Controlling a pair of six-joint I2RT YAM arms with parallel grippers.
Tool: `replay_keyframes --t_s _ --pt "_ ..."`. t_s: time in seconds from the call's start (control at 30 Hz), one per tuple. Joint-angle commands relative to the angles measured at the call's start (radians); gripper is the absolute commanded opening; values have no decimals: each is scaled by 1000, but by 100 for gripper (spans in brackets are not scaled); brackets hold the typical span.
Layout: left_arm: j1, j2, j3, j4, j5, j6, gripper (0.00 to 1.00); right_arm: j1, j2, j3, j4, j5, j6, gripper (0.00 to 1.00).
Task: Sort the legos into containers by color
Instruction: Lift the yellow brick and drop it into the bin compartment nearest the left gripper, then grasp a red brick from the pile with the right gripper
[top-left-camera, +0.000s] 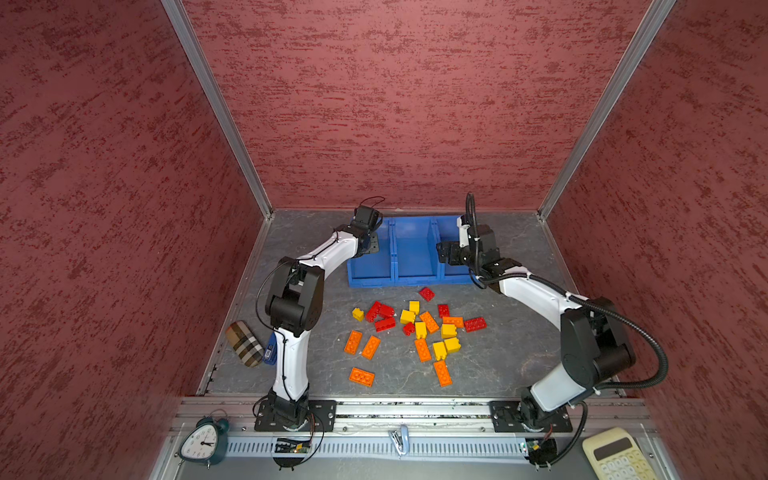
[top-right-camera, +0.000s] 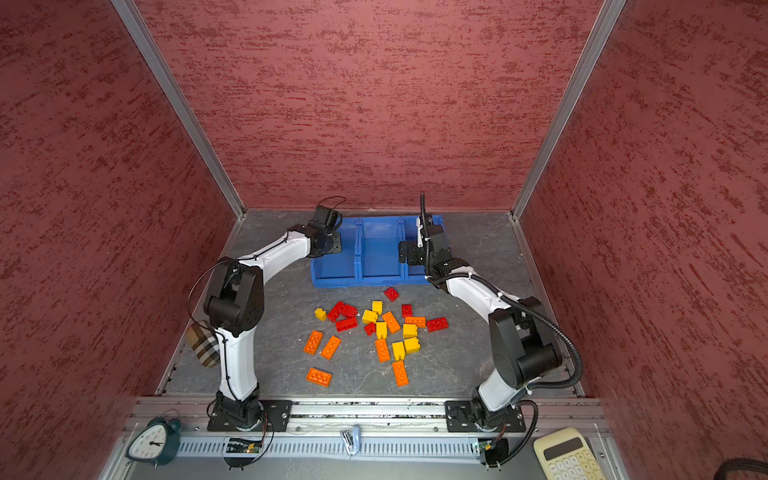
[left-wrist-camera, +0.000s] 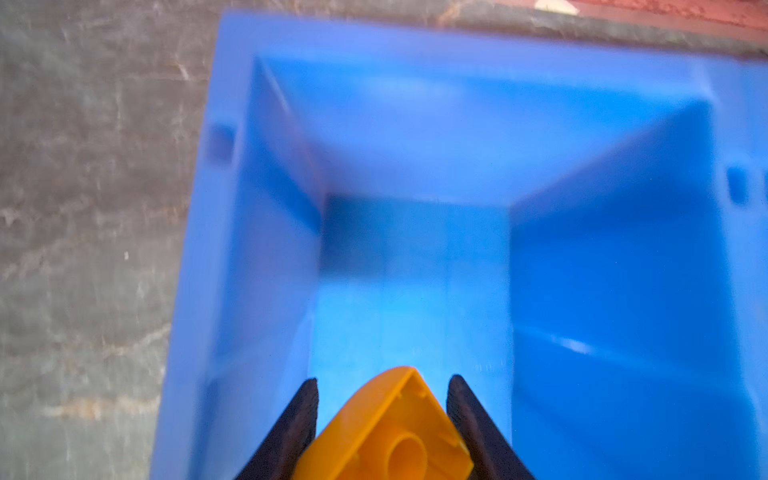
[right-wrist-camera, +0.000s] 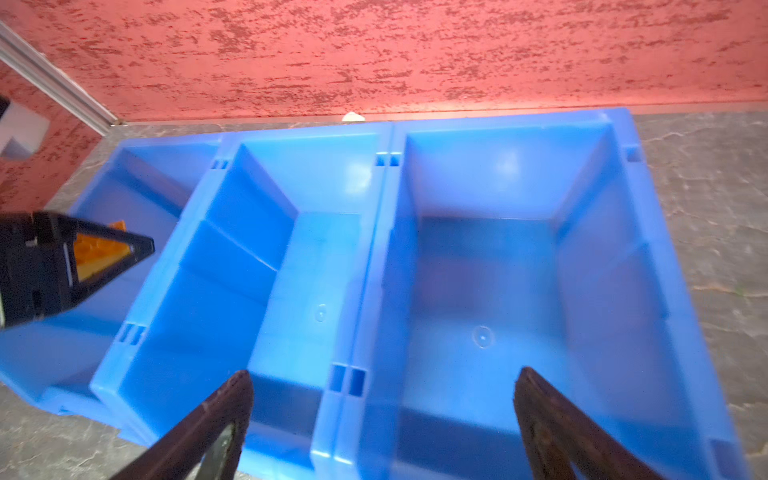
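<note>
Left wrist view: L gripper (left-wrist-camera: 382, 386) is clamped on an amber brick (left-wrist-camera: 386, 436), pinched betw. its 2 black fingers (left-wrist-camera: 295, 428). Brick sits tilted, hollow underside w/ its round tube facing the cam. Orange vs yellow: can't call it. Gripper + brick hang over the L bin (left-wrist-camera: 232, 249), inside its rim, w/ blue floor showing below and no wall contact visible. Right wrist view catches the same gripper (right-wrist-camera: 124, 249) side-on, w/ the brick's studs showing through the finger frame, over the bin at the far end of the row.

R gripper (right-wrist-camera: 384, 372) is spread wide w/ nothing betw. its 2 fingers (right-wrist-camera: 224, 407). It hovers above the seam where mid bin (right-wrist-camera: 249, 232) meets R bin (right-wrist-camera: 590, 232).

In both top views the containers (top-left-camera: 415, 280) (top-right-camera: 374, 280), 3 joined in a row, stand at the back of the grey table (top-left-camera: 498, 353), w/ 1 gripper over each end of the row. Loose legos (top-left-camera: 429, 322) (top-right-camera: 390, 322) in red, yellow and orange lie scattered on the table in front of the bins, well apart from both grippers. Nearest the bins is 1 red brick (top-left-camera: 427, 294), just in front of the front wall.
</note>
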Motion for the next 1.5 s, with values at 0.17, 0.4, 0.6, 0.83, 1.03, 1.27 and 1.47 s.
replay_keyframes --t_s 0.17,0.4,0.6,0.83,1.03,1.27,1.47 --pt "25 160 208 -37 9 88 37 -1 -26 -16 -19 84 8 99" --pt "6 136 176 -34 65 81 66 0 -40 -16 -35 95 -4 99" --pt "-24 39 120 -49 78 67 83 0 -71 -50 -88 50 0 99" --pt "-70 -160 -38 -19 70 -33 100 2 -168 -131 -302 20 133 99" --pt "-101 -358 -254 59 40 -141 99 2 -281 -253 -559 62 294 99" --pt "-92 -470 -425 -50 -140 -259 99 3 -250 -305 -703 102 592 99" --pt "-85 -504 -530 -81 -169 -300 99 6 -164 -266 -725 131 756 99"
